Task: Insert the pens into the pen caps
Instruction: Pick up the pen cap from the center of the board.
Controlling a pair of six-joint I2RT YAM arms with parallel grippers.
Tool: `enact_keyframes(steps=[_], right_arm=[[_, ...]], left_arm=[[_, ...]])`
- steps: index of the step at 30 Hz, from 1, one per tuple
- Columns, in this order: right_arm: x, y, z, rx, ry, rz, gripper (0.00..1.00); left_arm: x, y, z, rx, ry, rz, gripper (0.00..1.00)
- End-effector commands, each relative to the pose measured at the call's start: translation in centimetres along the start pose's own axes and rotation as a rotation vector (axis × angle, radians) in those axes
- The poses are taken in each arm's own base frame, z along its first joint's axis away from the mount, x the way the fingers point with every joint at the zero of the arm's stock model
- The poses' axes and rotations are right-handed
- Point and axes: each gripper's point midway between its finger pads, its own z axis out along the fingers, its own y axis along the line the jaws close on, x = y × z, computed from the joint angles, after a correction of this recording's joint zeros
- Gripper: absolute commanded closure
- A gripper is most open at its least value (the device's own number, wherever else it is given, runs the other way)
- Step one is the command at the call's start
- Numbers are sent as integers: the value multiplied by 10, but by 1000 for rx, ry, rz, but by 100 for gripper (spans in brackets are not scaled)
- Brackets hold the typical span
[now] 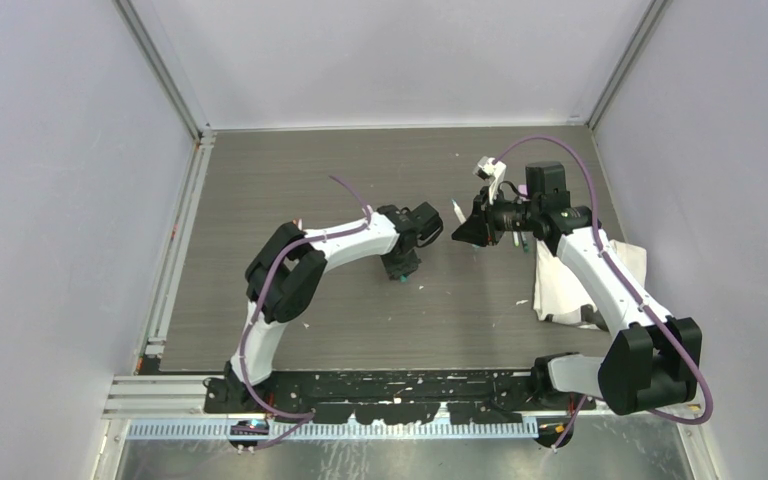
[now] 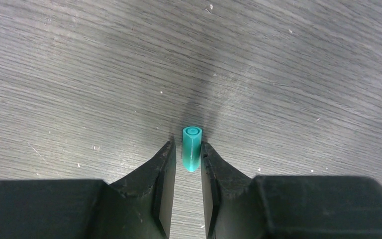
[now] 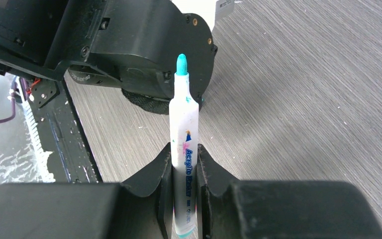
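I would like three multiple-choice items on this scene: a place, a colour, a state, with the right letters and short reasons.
1. The teal cap is: A on the table, inside the left claw; B on a cloth; C on an arm.
2. The tip of the pen is: A red; B teal; C orange.
3. The right claw is: A open, empty; B shut on the pen; C out of view.
Answers: 1 A, the left wrist view shows it there; 2 B, teal in the right wrist view; 3 B, it clamps the pen's body.
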Motion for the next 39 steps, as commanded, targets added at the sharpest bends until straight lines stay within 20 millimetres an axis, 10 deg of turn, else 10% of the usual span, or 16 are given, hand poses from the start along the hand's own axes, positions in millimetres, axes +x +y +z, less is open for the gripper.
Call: enact_keyframes(steps=[1, 10, 18, 39], right_arm=[[-19, 4, -4, -14, -45, -57, 99], [-16, 4, -3, -27, -37, -47, 99], [-4, 6, 8, -87, -24, 19, 99], [96, 38, 113, -239, 202, 428, 99]], left_arm=[[29, 31, 35, -136, 112, 95, 75], [24, 24, 51, -68, 138, 107, 93], [-7, 14, 15, 93, -10, 161, 99], [-32, 47, -41, 667, -145, -455, 99]])
